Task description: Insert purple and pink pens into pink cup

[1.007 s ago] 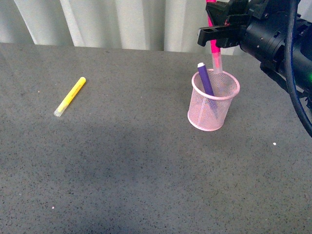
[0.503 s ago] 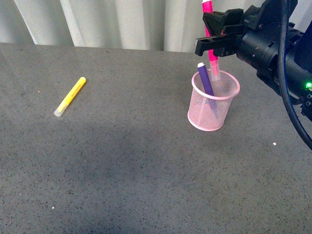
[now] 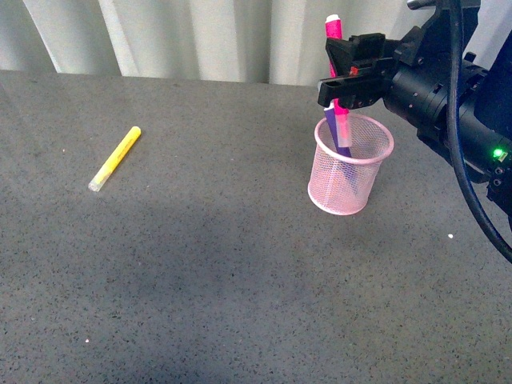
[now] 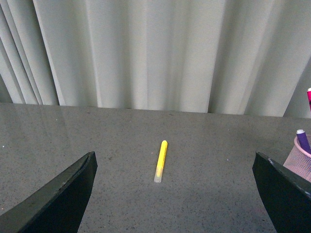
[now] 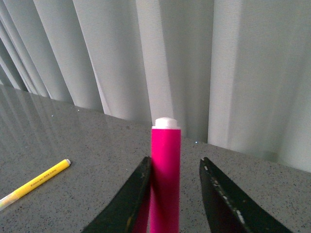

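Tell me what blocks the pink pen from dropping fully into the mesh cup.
Nothing visible: the magenta marker pen, released by the right claw, already enters the pale pink wire-mesh cup beside the dark purple marker pen.

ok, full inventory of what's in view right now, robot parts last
pink pen: 1, magenta, upright, lower end inside the cup, between the right gripper's fingers
purple pen: 1, dark purple, leaning inside the cup
pink cup: 1, pale pink mesh, table's right side
yellow marker: 1, yellow, lying flat on the table's left
table: 1, dark grey speckled
curtain: pale grey, behind the table
left gripper: black, open, empty
right gripper: black, over the cup, around the pink pen
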`<state>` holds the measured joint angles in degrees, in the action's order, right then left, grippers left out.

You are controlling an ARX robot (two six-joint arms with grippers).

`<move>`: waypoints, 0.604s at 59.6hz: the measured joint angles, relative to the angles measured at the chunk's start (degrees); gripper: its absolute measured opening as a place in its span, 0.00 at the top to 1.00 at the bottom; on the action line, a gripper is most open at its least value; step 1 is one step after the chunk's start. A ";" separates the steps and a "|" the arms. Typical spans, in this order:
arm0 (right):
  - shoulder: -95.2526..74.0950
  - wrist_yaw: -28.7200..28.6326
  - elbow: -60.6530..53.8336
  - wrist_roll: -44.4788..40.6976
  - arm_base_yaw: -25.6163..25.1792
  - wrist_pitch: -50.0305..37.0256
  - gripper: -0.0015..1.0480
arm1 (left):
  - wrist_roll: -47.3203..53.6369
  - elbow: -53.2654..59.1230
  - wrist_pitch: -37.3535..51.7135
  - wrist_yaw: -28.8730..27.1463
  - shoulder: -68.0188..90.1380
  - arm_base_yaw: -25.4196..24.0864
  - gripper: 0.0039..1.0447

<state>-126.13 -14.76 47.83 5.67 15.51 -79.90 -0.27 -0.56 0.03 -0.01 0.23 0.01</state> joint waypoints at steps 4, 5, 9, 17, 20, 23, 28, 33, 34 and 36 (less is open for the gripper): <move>0.00 0.00 0.00 0.00 0.00 0.00 0.55 | 0.00 0.00 0.00 0.00 0.00 -0.02 0.06; 0.00 0.00 0.00 0.00 0.00 0.00 0.53 | 0.00 0.00 0.00 0.00 0.00 0.00 0.06; 0.00 0.00 0.00 0.00 0.00 0.00 0.40 | 0.00 0.00 0.00 0.00 0.00 -0.02 0.06; 0.00 0.00 0.00 0.00 0.00 0.00 0.19 | 0.00 0.00 0.00 0.00 0.00 0.00 0.06; 0.00 0.00 0.00 0.00 0.00 0.00 0.10 | 0.00 0.00 0.00 0.00 0.00 0.00 0.06; 0.00 0.00 0.00 0.04 0.00 0.00 0.03 | 0.00 0.00 0.00 0.00 0.00 0.00 0.06; 0.00 0.00 0.00 -0.02 0.00 0.00 0.08 | 0.00 0.00 0.00 0.00 0.00 0.00 0.06; 0.00 0.00 0.00 -0.02 -0.04 0.00 0.07 | 0.00 0.00 0.00 0.00 0.00 0.00 0.06; 0.00 0.00 -0.02 -0.04 -0.04 0.00 0.07 | 0.00 0.00 0.00 0.00 0.00 0.00 0.06; 0.02 0.04 -0.15 -0.04 -0.15 0.00 0.07 | 0.00 0.00 0.00 0.00 0.00 -0.02 0.06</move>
<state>-126.10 -14.72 47.68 5.63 15.35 -79.90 -0.27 -0.56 0.03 -0.01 0.23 -0.01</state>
